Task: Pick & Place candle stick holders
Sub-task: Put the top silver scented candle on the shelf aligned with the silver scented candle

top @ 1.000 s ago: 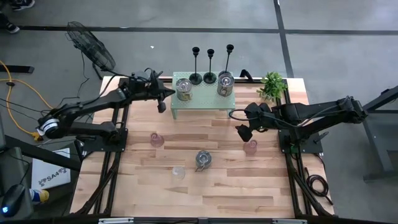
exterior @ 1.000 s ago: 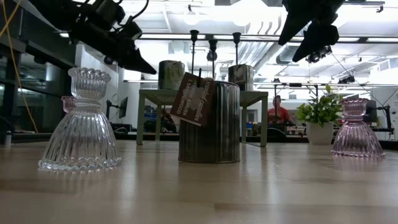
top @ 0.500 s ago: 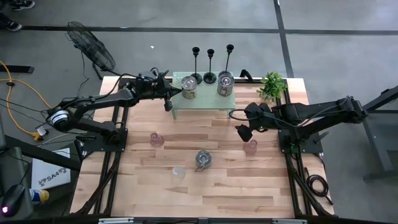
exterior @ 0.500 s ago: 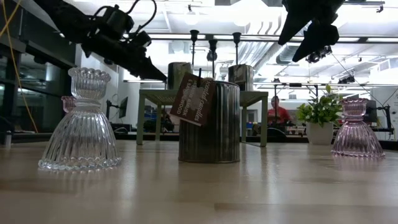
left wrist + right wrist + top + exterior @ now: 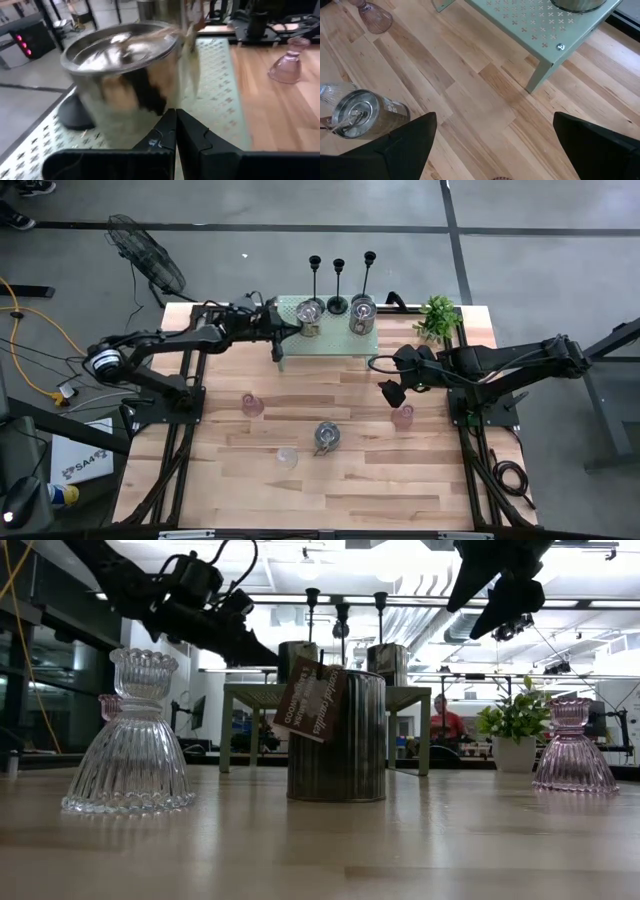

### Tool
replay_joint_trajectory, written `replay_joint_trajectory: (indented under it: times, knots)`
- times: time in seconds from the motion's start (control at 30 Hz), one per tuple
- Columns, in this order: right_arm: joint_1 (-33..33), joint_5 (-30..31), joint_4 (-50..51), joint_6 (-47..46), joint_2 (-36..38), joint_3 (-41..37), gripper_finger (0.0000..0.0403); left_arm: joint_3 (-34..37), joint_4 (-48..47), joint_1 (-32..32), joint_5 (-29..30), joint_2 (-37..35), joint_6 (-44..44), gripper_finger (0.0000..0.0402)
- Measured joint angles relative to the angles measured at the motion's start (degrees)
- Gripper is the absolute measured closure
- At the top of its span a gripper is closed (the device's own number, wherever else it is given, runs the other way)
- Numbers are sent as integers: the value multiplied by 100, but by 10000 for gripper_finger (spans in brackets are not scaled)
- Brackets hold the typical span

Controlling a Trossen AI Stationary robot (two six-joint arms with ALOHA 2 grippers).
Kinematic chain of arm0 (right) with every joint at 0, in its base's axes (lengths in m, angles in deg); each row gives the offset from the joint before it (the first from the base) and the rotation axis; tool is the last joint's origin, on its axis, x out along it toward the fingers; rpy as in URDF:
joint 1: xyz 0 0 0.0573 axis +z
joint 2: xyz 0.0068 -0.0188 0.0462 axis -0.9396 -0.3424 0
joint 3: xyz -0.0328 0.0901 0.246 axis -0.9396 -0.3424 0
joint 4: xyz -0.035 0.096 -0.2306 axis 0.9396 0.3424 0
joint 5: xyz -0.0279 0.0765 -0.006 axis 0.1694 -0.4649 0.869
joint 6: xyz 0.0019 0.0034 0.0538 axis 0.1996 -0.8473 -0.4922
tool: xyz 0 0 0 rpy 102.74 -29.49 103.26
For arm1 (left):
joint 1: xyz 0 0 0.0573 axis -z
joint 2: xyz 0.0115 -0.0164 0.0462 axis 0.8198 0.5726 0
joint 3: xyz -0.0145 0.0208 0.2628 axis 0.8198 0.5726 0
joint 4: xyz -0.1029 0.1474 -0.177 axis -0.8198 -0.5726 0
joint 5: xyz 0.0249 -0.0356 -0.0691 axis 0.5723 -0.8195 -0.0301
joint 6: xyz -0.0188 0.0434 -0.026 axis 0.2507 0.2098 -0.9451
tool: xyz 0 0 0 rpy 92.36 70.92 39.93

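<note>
Candle stick holders (image 5: 326,436) on plank table (image 5: 400,480), concrete floor (image 5: 540,260) around

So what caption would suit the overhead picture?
Left gripper, shut, pushes a silvery jar on the green shelf; right gripper waits open.

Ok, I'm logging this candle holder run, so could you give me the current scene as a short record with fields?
left pincer: shut, at the left silvery jar on the green shelf, holding nothing
right pincer: open, hovering over the table beside a pink glass cup
shelf: two silvery jars, left one and right one
on shelf, at the back: three black candlesticks
table: tagged silvery jar, clear glass cup, second pink cup
plant: far right corner
</note>
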Motion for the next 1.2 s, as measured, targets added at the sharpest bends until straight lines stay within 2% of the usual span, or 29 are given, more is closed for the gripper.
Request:
replay_joint_trajectory:
  times: [0.13, 0.27, 0.6, 0.87, 1.2]
  knots:
    - [2, 26, -17, 0, 0, 2, 11, -4, 299, 172, 244, 205, -57, 401]
    - [0, 48, -75, 0, 0, 2, 11, -4, 517, 309, 786, 308, -217, 401]
    - [1, 46, -79, 0, 0, 2, 11, -6, 55, 412, 1030, 115, -331, 401]
    - [1, 46, -72, 0, 0, 2, 11, -8, -152, 408, 2290, -239, -445, 401]
    - [0, 155, -102, 0, 0, 2, 11, -8, 359, 491, 2645, 164, -1070, 402]
